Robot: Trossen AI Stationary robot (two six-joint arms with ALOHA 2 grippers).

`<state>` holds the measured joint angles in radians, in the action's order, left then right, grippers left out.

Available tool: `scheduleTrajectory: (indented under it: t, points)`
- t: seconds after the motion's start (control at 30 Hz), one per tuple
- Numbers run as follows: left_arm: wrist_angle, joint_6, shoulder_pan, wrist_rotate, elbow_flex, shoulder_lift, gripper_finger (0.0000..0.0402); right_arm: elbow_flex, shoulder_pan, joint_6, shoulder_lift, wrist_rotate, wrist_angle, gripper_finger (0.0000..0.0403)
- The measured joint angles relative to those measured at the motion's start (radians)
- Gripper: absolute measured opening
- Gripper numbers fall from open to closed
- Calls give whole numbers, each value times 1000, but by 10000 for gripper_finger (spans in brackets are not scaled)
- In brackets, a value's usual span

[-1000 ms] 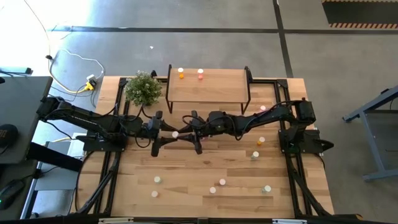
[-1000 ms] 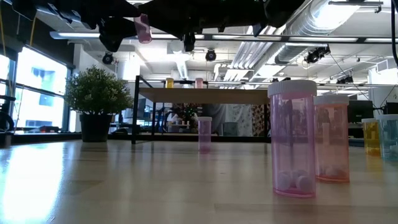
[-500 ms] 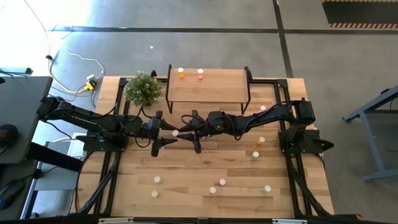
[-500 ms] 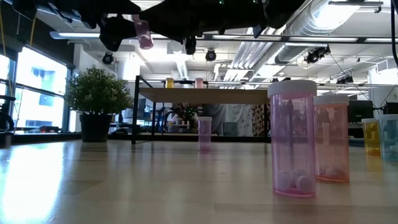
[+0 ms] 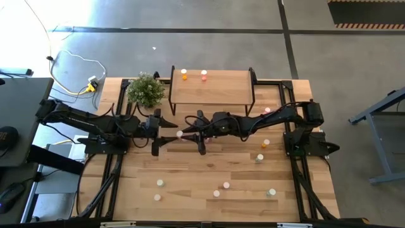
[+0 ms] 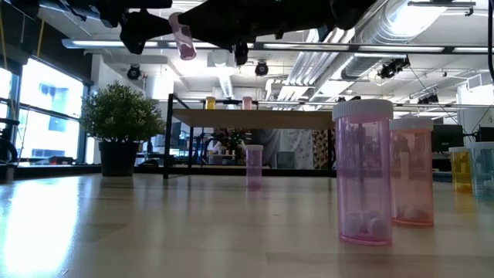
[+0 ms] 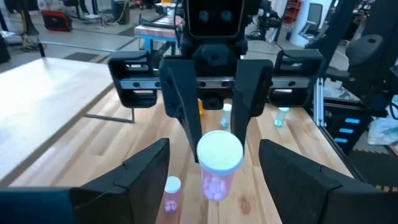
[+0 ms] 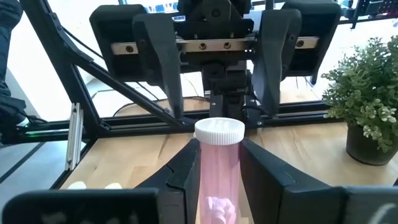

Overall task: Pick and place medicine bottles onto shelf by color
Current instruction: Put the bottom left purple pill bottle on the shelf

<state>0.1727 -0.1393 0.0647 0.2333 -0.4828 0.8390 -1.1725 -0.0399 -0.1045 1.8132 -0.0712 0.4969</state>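
My right gripper (image 5: pixel 190 134) is shut on a light pink bottle with a white cap (image 5: pixel 180 134), high above the table's middle, in front of the shelf (image 5: pixel 212 88). My left gripper (image 5: pixel 156 132) is open and empty. It faces the bottle from the table's left, its fingers (image 8: pixel 158 59) spread to either side and clear of the bottle. An orange bottle (image 5: pixel 184 75) and a pink bottle (image 5: pixel 204 75) stand on the shelf's top. Several more bottles stand on the table, among them an orange one (image 5: pixel 266 144) and a pale green one (image 5: pixel 259 158). My right gripper pinches the bottle's pink body (image 8: pixel 217 177) between its two fingers (image 8: pixel 186 171), just below the white cap (image 8: pixel 219 132). The fingers come about level from the table's right and lie across the nearly upright bottle. The bottle is lifted clear, its cap up.
A potted plant (image 5: pixel 145 89) stands left of the shelf. Loose bottles stand near the front edge (image 5: pixel 226 185) and at the right (image 5: pixel 267 111). In the low view a pink bottle (image 6: pixel 363 174) and an orange one (image 6: pixel 413 174) stand close to the camera.
My open left gripper has spread its fingers a little wider. The pink bottle in my right gripper has tipped slightly and stays lifted clear.
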Motion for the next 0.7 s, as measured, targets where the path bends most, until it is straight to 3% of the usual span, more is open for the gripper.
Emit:
scheduleTrajectory:
  t: [0.43,0.7]
  points:
    - [-28,13,0,21,1,-49,239,1,27,45,-55,16,-43,92]
    - [-42,12,0,21,1,-55,239,1,28,128,-127,92,-117,92]
